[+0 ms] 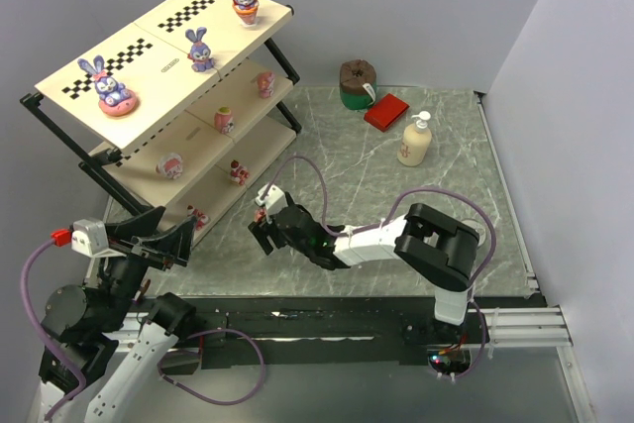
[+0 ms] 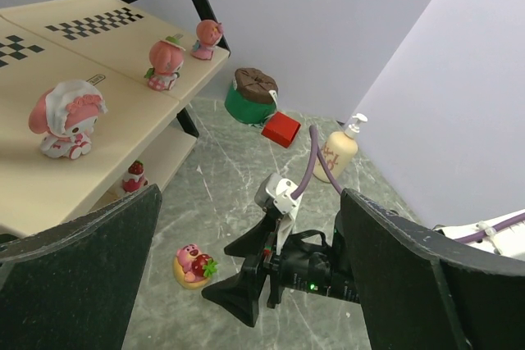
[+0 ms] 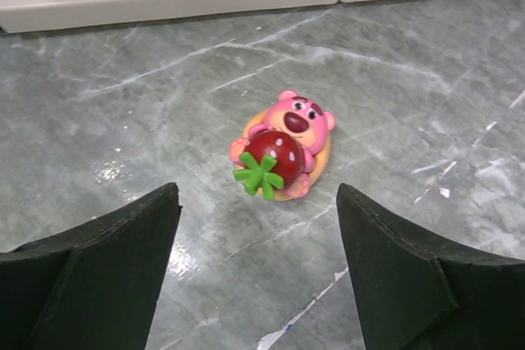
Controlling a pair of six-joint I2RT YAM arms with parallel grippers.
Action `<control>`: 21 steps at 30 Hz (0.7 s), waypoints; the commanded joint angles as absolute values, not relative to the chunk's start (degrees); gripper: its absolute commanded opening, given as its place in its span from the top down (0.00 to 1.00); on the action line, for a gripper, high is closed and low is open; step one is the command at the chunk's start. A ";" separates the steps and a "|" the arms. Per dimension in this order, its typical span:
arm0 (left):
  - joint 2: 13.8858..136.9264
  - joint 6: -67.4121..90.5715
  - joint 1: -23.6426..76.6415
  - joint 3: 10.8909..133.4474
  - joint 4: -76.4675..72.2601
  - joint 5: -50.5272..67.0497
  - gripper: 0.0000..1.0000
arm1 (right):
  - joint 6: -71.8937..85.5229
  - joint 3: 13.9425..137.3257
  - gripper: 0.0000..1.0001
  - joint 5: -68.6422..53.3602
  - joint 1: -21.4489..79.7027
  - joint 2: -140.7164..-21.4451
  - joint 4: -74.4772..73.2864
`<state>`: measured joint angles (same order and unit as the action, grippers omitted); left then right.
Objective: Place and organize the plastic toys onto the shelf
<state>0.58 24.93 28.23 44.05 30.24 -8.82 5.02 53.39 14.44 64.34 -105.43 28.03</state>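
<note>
A pink bear toy holding a red strawberry [image 3: 283, 153] lies on the marble table, just ahead of my right gripper [image 3: 256, 202]. That gripper is open and empty, its fingers apart from the toy. In the left wrist view the same bear [image 2: 194, 265] sits left of the right gripper [image 2: 217, 272]. My left gripper [image 2: 250, 202] hangs open and empty near the shelf's front corner [image 1: 176, 230]. The shelf [image 1: 168, 96] carries three purple bunnies [image 1: 109, 86] on its top board. Pink figures [image 1: 225, 121] stand on the middle board, and two small red ones [image 1: 236, 171] on the lower board.
A cream pump bottle [image 1: 416, 141], a green can with a brown lid [image 1: 357, 84] and a red box [image 1: 386, 111] stand at the back of the table. The right arm [image 1: 436, 245] stretches leftward across the near edge. Walls close in behind and on the right.
</note>
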 commanded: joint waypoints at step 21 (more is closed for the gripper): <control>-6.15 24.96 28.21 43.33 28.74 -8.44 0.04 | 35.42 72.59 0.32 38.06 68.47 -115.49 3.43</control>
